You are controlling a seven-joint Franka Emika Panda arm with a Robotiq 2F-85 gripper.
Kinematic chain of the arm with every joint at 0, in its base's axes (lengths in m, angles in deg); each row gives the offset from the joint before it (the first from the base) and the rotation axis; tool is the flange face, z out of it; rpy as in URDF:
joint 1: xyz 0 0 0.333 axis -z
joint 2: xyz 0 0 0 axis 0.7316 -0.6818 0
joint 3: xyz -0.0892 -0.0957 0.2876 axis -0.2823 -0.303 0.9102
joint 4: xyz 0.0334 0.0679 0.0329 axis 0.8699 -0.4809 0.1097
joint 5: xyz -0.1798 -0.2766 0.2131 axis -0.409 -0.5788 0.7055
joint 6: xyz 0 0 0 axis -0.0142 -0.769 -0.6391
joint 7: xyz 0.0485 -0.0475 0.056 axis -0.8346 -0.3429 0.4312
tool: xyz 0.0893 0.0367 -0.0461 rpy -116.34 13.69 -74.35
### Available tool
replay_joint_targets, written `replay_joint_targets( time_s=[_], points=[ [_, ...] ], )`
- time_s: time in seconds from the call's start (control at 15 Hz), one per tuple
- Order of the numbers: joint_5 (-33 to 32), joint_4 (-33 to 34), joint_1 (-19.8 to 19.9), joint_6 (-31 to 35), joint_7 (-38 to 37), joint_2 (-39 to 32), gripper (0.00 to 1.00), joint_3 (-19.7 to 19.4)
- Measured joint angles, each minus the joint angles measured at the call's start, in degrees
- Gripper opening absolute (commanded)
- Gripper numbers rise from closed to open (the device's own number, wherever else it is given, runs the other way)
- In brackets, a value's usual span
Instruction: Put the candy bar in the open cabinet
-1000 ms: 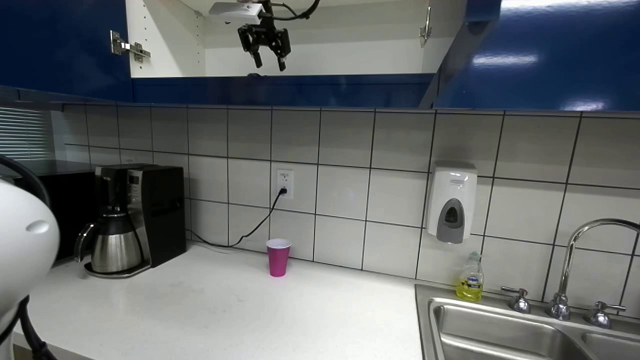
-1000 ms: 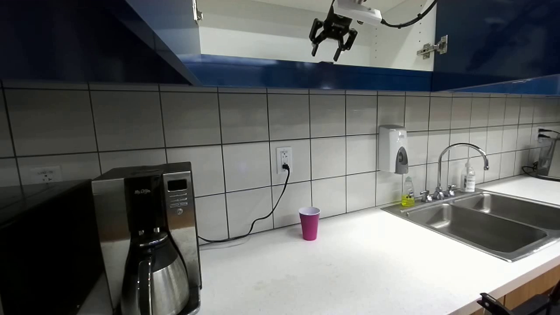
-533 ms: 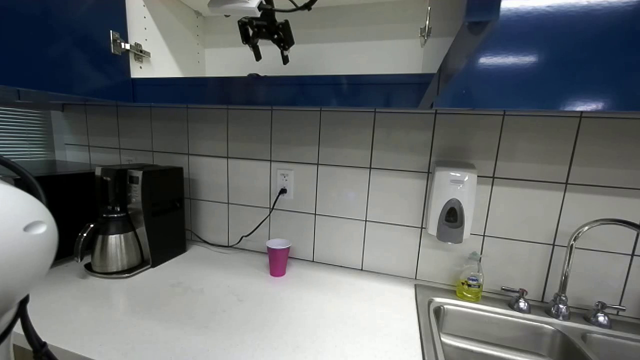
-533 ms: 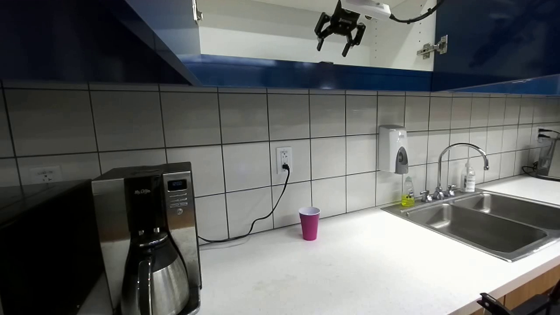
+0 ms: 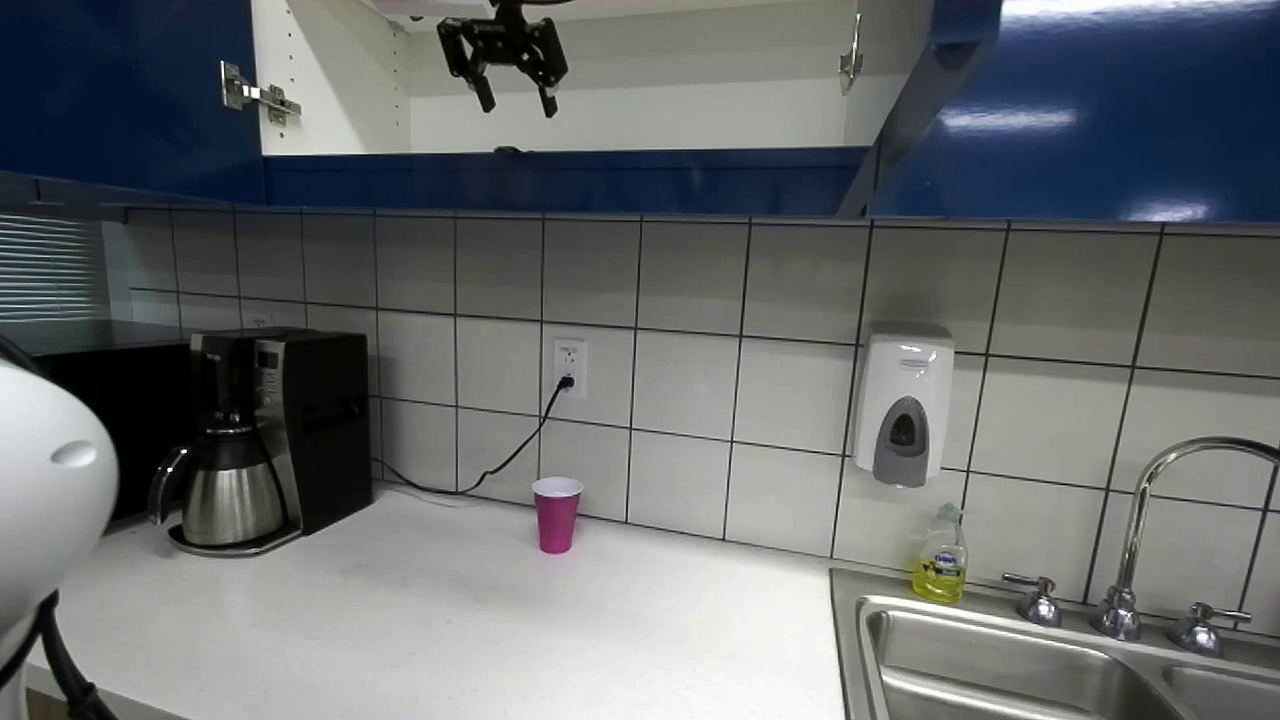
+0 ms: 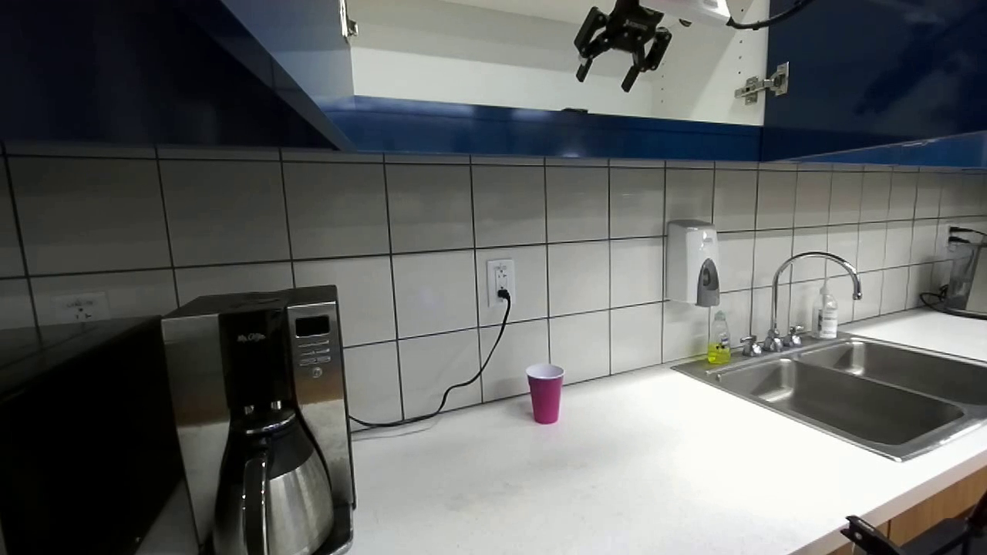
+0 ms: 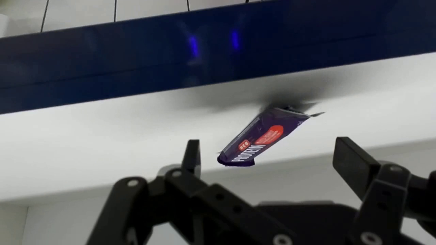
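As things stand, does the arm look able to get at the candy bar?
Probably yes. The gripper hangs open, higher than the candy bar inside the open cabinet, and the wrist view shows nothing between them; the blue front edge nearby might hamper a low approach.

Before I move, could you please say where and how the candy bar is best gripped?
Probably at mid-length, across the narrow width of the candy bar, coming from above with the open tool. It is slim, and the cabinet's blue front edge hides most of it in both exterior views. It slants in the wrist view, so I'd turn the tool to meet its long sides.
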State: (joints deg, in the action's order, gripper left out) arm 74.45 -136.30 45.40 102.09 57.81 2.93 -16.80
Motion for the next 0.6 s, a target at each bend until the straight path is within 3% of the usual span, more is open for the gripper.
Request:
replay_joint_targets(
  time_s=[0.6],
  points=[
    [0.4, -17.0, -4.3, 5.8, 6.9, 15.2, 1.00, -0.6]
  ],
)
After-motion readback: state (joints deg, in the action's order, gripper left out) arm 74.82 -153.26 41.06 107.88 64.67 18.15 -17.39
